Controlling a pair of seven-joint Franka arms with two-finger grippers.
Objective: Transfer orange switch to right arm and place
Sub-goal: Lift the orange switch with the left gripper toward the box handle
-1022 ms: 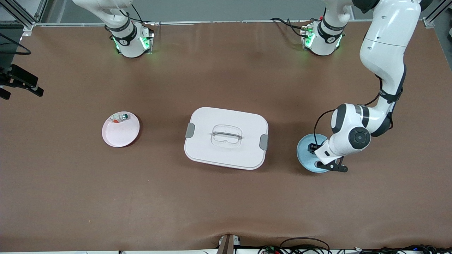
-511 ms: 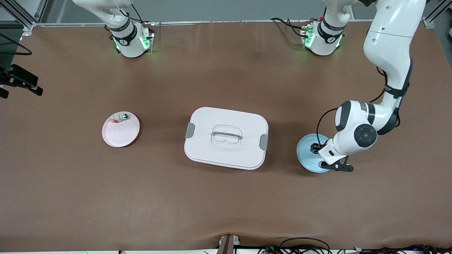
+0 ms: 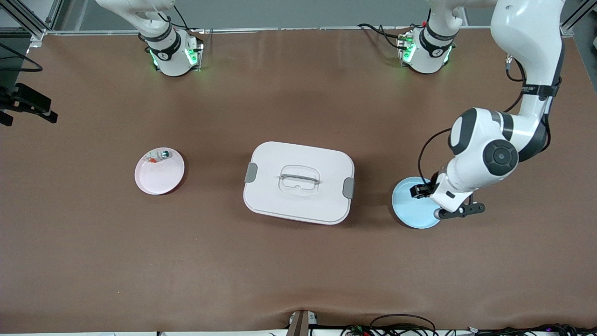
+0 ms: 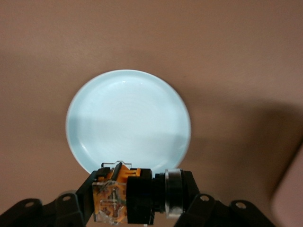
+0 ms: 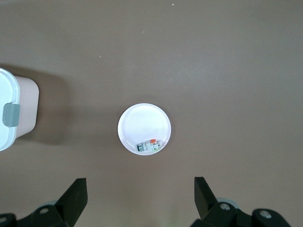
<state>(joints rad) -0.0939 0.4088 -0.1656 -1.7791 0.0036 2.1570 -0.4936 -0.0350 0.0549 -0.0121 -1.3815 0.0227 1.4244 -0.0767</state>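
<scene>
— Since the handover needs it off the blue plate (image 4: 128,113), where's the orange switch (image 4: 127,197)?
— Low centre of the left wrist view, clamped in the left gripper (image 4: 137,201) above that plate.
— And the right gripper (image 5: 139,198)?
— Spread wide, empty, high over the pink plate (image 5: 144,124), waiting.

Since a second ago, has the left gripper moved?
Yes. The left gripper, shut on the orange switch, has risen above the blue plate, drifting toward the left arm's end.
</scene>
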